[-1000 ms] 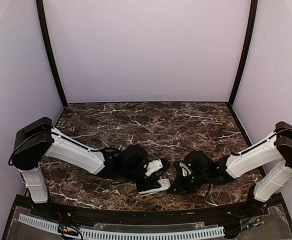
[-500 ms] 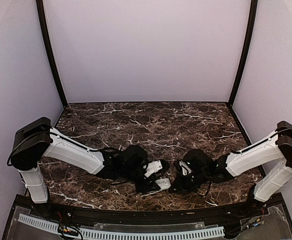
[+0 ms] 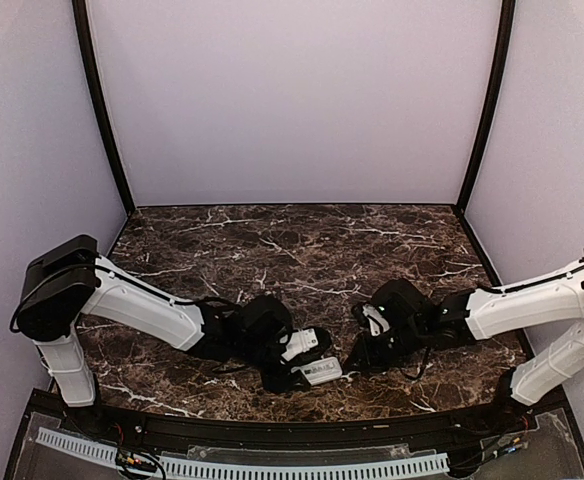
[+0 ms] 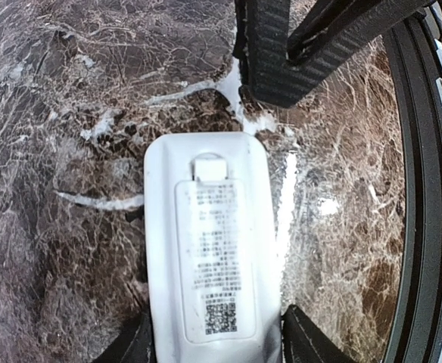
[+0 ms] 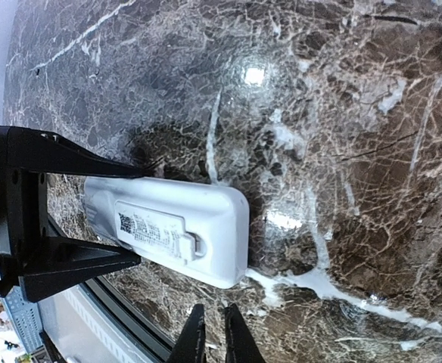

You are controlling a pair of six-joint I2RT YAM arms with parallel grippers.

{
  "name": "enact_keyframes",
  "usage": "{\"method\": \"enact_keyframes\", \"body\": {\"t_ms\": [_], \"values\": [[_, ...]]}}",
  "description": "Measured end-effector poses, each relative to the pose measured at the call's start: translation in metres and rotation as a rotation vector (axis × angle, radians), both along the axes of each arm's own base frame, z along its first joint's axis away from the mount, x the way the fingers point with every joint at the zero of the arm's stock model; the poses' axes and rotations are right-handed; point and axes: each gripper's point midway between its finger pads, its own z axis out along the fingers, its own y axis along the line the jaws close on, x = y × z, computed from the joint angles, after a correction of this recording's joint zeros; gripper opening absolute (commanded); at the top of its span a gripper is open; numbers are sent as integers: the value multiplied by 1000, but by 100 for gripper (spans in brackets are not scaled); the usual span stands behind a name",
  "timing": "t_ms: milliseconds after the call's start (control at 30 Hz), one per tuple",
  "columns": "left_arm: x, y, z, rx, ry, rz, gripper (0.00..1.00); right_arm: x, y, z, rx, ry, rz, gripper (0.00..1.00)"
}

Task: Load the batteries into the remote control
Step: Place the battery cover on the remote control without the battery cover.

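The remote (image 4: 210, 249) lies face down near the tabletop's (image 5: 342, 113) front edge, with its cover (image 5: 149, 227) shut. The left claw (image 4: 217, 340) straddles its end; I cannot tell whether it grips. The right claw (image 5: 210, 333) is nearly shut and empty. A careless nudge from either claw could skid the remote off the edge.

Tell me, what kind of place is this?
Most likely a robot test booth, not a home: two white robot arms are mounted at the edge of a marble-patterned table, plain pale walls box it in, and a white remote control lies on it.
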Motion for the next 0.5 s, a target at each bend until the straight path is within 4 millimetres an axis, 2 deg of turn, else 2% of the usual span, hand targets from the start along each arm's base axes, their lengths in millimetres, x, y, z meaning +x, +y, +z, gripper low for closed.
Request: {"method": "enact_keyframes", "body": {"t_ms": [200, 500], "values": [[-3, 10, 1, 14, 0, 5, 57, 11, 9, 13, 0, -45, 30, 0], [-8, 26, 7, 16, -3, 31, 58, 35, 29, 22, 4, -98, 68, 0]]}}
